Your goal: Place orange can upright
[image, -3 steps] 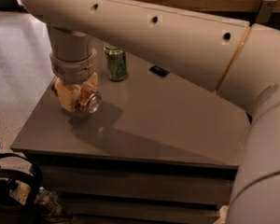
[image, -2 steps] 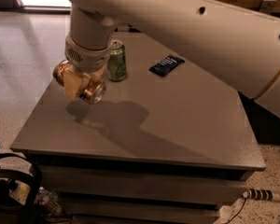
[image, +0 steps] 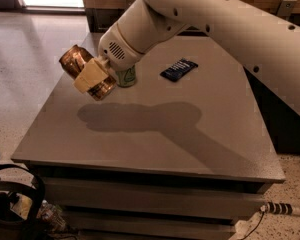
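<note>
Gripper (image: pixel 88 77): at the end of the pale arm (image: pixel 215 19), over the left rear part of the counter (image: pixel 190 154), off the surface.
Fingers (image: pixel 92 73): closed around the middle of the orange can; beige pads lie across its body.
Orange can (image: pixel 74 61): held in the grip above the counter, not resting on it. Tilted well off vertical, one end pointing up and to the left past the counter's left edge, the other end down and to the right. Which end carries the pull-tab cannot be told.
Green can (image: pixel 126 77): upright on the counter, just behind the gripper and partly hidden by the wrist; only its lower body shows.
Blue packet (image: pixel 179 69): lying flat on the counter, right of the green can and apart from it.
Shadow (image: pixel 140 116): cast by arm and gripper across the middle of the counter, lying apart from the orange can's lower end.
Counter: grey, flat top; drawer fronts show below the front edge.
Floor (image: pixel 20 59): pale speckled surface to the left.
Cable (image: pixel 282 209): at the lower right, beside the counter's base.
Dark gear (image: pixel 10 204): at the lower left; nature cannot be told.
</note>
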`<state>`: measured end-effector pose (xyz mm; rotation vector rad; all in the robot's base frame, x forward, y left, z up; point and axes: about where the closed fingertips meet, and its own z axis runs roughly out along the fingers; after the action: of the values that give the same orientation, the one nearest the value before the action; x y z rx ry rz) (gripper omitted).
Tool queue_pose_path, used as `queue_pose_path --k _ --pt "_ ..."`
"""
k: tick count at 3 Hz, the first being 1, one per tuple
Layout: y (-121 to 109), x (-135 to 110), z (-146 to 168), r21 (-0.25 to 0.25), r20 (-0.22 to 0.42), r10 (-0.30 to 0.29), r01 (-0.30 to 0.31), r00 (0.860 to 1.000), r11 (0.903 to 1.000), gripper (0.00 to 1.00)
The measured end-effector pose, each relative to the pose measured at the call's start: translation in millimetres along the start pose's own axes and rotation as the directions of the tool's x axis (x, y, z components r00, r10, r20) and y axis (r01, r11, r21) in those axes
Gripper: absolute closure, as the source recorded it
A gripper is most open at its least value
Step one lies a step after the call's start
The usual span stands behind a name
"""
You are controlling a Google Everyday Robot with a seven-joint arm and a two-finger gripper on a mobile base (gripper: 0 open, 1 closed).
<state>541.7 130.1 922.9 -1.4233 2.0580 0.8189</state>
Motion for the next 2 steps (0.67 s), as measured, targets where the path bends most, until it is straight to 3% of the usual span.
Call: queue_pose_path --k 1,2 --pt "4.8 2.7 -10.2 -0.060 0.131 -0.066 0.074 0.989 0.9954 1.00" --pt "10.8 5.9 -18.1 -0.083 0.233 -0.125 0.147 0.964 0.9856 1.00"
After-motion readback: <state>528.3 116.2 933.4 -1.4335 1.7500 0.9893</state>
